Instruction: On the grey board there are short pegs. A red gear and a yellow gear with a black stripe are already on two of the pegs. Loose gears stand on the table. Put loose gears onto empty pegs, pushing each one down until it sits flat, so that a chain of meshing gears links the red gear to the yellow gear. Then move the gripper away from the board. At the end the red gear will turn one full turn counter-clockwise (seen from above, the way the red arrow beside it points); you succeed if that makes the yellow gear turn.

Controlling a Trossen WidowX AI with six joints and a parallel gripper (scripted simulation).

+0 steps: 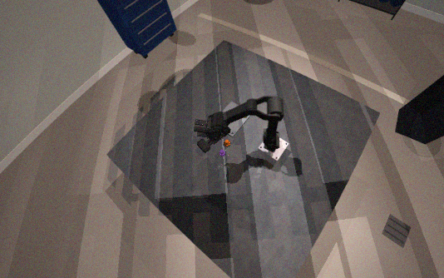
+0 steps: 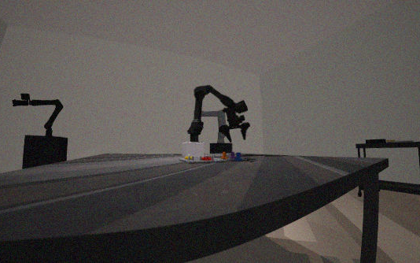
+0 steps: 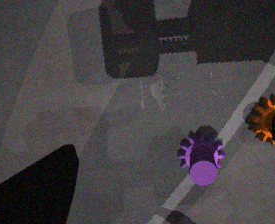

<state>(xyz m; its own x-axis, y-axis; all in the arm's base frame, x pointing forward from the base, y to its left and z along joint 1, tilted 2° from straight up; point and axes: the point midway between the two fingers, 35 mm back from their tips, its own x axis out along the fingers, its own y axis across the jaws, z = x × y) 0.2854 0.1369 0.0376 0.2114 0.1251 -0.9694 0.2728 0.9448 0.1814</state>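
Note:
My gripper [image 2: 237, 139] [image 3: 174, 140] is open and empty, fingers pointing down above the table. A purple gear [image 1: 222, 153] [image 2: 232, 154] [image 3: 204, 172] with a round knob stands on the table, below the gap between the fingers in the wrist view. An orange gear [image 1: 227, 143] [image 2: 224, 155] [image 3: 258, 120] is partly behind the right finger in the wrist view. A blue gear [image 2: 238, 157] stands right of the purple one in the exterior view. The red gear [image 2: 206, 158] and yellow gear [image 2: 186, 158] are on the grey board [image 1: 240, 124]. The arm hides them, the blue gear and part of the board in the top view.
The arm's white base plate [image 1: 281, 149] is on the dark table [image 1: 267, 216], right of the loose gears in the top view. A blue cabinet [image 1: 142, 25] and a black block [image 1: 433, 106] stand beyond the table. The arm's shadow falls near the gears.

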